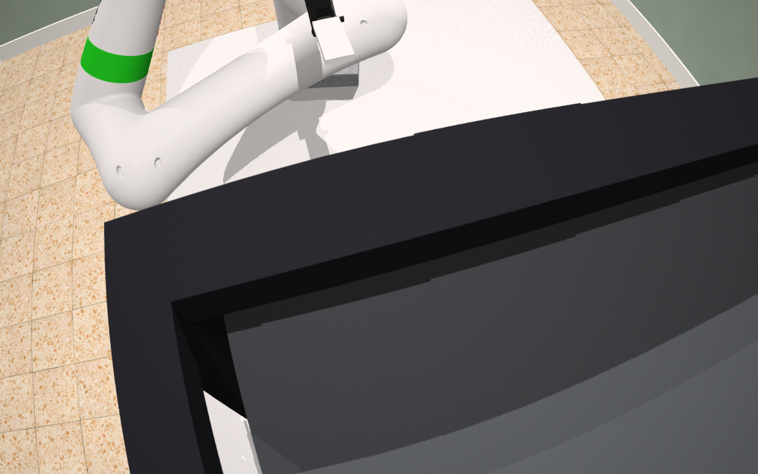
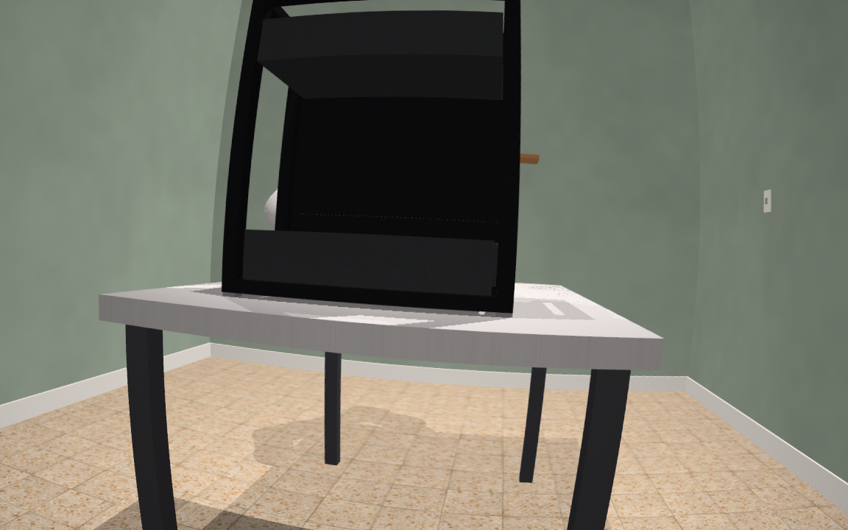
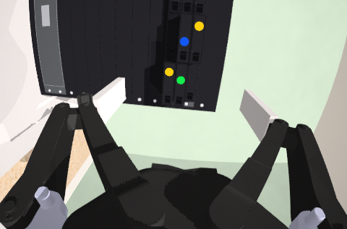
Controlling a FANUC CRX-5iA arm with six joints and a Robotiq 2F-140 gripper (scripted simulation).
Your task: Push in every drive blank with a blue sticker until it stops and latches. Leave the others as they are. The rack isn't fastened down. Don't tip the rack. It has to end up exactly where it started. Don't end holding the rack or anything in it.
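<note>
Drive blanks sit in the black rack (image 3: pixel 97 12), and you see them only in the wrist view: a cluster of narrow slots toward the right part of its front face. One blank carries a blue sticker (image 3: pixel 184 41). Close around it are two yellow stickers, one (image 3: pixel 199 26) up and to the right, the other (image 3: pixel 169 71) lower left, and a green sticker (image 3: pixel 181 80) just beside that second yellow one. In this view the blanks' faces run as long thin strips from top to bottom of the picture, and the whole rack front appears rolled sideways in the frame, so you cannot tell their true orientation from here.

Your gripper (image 3: pixel 185 106) stands fully open with nothing between its fingers; the pale left pad (image 3: pixel 110 98) overlaps the rack's lower edge in the picture, the right pad (image 3: pixel 256 115) shows against the green wall. It faces the rack front from a distance, apart from it.

From the top view, the white arm (image 1: pixel 193 112) with its green band (image 1: pixel 115 62) is bent at the elbow beyond the rack's top frame (image 1: pixel 370 176). In the exterior view the rack stands upright on the grey table (image 2: pixel 380 333), its back toward that camera.
</note>
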